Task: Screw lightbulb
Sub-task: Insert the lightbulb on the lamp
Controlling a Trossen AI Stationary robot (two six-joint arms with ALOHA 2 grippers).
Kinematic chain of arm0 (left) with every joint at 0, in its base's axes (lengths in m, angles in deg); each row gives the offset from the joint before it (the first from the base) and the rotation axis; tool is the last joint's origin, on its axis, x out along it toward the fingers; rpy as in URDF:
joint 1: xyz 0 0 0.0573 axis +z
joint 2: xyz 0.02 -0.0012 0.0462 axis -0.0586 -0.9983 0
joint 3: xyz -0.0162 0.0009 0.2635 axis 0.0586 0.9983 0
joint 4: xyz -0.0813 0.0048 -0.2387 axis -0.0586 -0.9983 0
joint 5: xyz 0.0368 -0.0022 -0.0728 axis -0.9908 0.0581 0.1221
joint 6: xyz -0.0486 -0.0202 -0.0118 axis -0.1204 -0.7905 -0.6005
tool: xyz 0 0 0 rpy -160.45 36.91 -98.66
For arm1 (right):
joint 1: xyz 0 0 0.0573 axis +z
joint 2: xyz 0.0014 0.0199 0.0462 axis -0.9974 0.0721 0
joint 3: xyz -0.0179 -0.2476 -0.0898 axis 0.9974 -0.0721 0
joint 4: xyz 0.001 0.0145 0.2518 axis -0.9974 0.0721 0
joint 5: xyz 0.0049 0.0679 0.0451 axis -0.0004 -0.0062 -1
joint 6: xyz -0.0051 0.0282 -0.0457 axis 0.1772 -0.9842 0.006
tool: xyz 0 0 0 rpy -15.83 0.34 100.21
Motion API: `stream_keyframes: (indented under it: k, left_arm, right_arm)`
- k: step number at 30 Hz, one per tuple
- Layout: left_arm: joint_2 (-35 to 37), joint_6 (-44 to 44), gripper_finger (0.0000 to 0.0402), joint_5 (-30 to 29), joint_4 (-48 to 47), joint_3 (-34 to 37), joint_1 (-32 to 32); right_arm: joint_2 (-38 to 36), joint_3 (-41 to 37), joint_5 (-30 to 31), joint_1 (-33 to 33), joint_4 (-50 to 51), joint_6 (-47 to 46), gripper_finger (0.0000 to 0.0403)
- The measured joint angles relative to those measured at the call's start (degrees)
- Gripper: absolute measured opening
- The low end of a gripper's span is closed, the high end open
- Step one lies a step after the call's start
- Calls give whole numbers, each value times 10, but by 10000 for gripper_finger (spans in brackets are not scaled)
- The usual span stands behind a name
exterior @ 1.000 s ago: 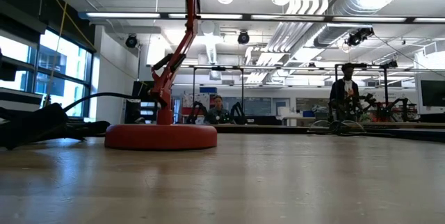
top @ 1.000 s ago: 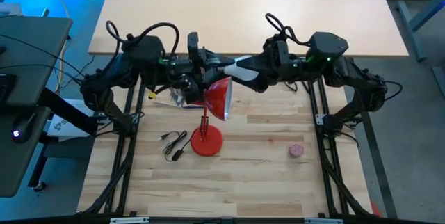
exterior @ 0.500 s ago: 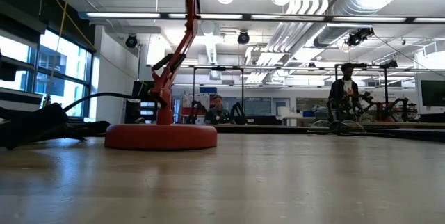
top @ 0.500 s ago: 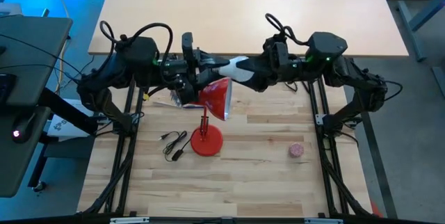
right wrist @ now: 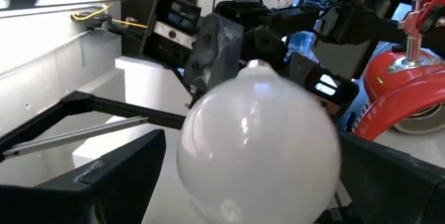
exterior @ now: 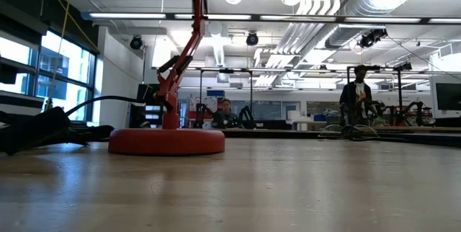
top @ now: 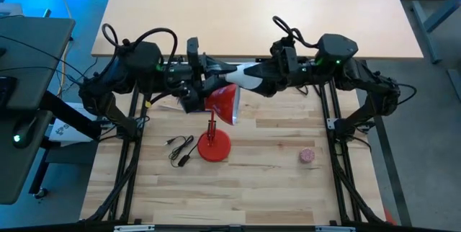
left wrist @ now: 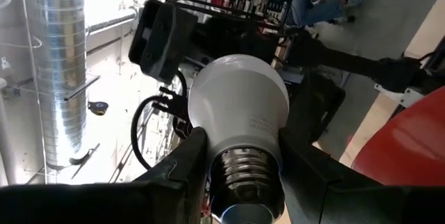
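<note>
The lightbulb (top: 245, 73), white with a grey screw base, hangs level high above the table's far middle, just beyond the red lamp's shade (top: 225, 104). My left gripper (top: 216, 78) comes from the left and is shut on it (left wrist: 243, 161). My right gripper (top: 251, 77) comes from the right and stands open. Its two fingers lie on either side of the bulb's round globe (right wrist: 259, 147), with a gap showing on one side. The lamp's round base (top: 214, 148) rests on the table. My left gripper pinches the lightbulb at its neck and screw base (left wrist: 218, 160) between its two fingers (left wrist: 182, 168). The fingers point level, from the table's left side. The bulb is lifted clear and lies level, its globe pointing away from the fingers toward my right gripper.
A black cord with a plug (top: 180, 149) lies left of the lamp's base. A small pink ball (top: 308, 155) sits at the right. In the low view the lamp's base (exterior: 166, 140) stands at the left with bare wood to its right. People are in the room behind.
</note>
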Motion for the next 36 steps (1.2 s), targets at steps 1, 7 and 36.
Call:
stream_keyframes:
  k: [1,7,36]
  left_arm:
    - [0,0,128,-2,0,0,-1]
    - [0,0,128,-10,0,0,-6]
    - [9,-19,128,10,15,0,-1]
  right_arm:
    - [0,0,0,0,0,1,392]
    - [0,0,0,0,-3,0,370]
    - [0,0,-20,0,-30,-5,362]
